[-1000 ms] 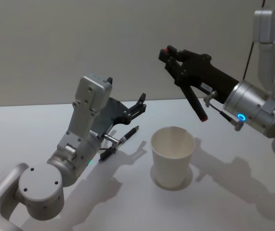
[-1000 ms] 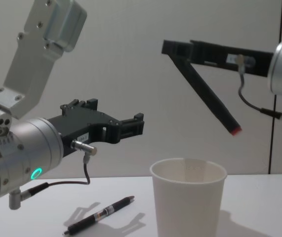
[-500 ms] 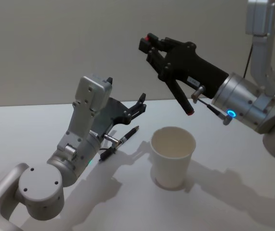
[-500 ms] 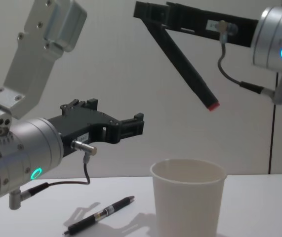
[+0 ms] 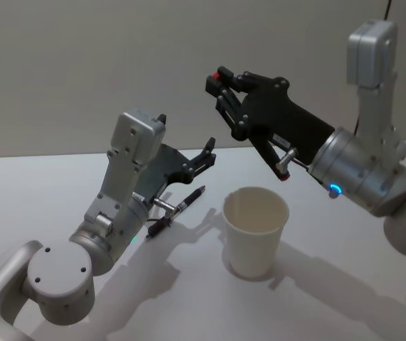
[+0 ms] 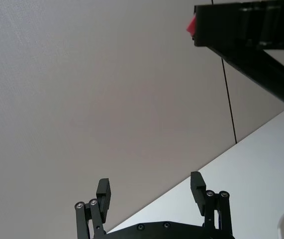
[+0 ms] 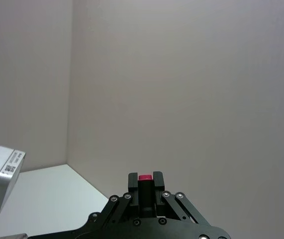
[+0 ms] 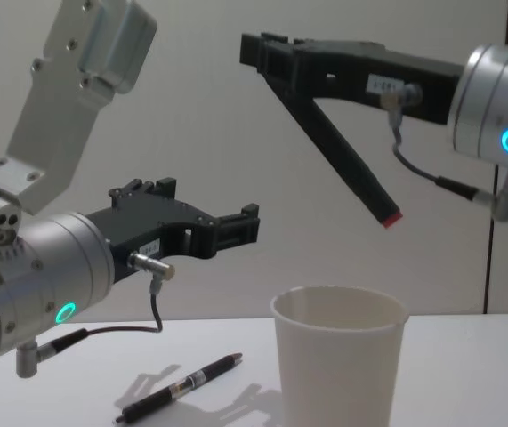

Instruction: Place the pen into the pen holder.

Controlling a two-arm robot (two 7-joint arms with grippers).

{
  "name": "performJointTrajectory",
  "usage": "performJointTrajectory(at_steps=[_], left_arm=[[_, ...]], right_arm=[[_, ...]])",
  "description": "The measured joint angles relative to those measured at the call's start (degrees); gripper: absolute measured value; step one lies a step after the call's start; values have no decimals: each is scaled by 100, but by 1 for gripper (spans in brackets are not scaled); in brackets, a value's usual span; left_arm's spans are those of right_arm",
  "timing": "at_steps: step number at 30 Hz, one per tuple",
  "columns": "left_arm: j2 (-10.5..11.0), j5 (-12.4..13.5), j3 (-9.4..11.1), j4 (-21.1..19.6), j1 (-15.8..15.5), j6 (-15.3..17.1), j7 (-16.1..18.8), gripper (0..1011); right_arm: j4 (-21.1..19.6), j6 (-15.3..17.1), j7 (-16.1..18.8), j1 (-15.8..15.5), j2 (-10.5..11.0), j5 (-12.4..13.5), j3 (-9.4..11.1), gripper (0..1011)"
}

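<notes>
While above pen holder (image 8: 341, 356), pen (image 8: 347, 156) in right pincer (image 7: 145, 180).

Silver arms (image 5: 128, 170), blk grippers (image 5: 206, 155) (image 5: 224, 79), blue LEDs (image 5: 330, 190)

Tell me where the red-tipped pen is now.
Head view, right of centre: the red-tipped pen is clamped in the right gripper, slanting down, its lower tip in the air above the white paper cup; the left gripper hangs open at left.

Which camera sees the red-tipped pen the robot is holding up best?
The chest view: the whole pen slants down from the right gripper above the cup. The head view hides part behind the gripper; the wrist views catch its red end.
</notes>
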Motion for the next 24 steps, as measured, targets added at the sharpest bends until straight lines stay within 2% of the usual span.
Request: performJointTrajectory(at_steps=[5, 9, 24], left_arm=[[-1, 0, 0, 0, 0, 0, 0, 1001], [0, 0, 0, 0, 0, 0, 0, 1001], [0, 0, 0, 0, 0, 0, 0, 1000]], right_arm=[[20, -358, -225, -134, 33, -242, -62, 165], [43, -557, -350, -214, 43, -340, -103, 165], [246, -984, -530, -371, 0, -404, -225, 165]])
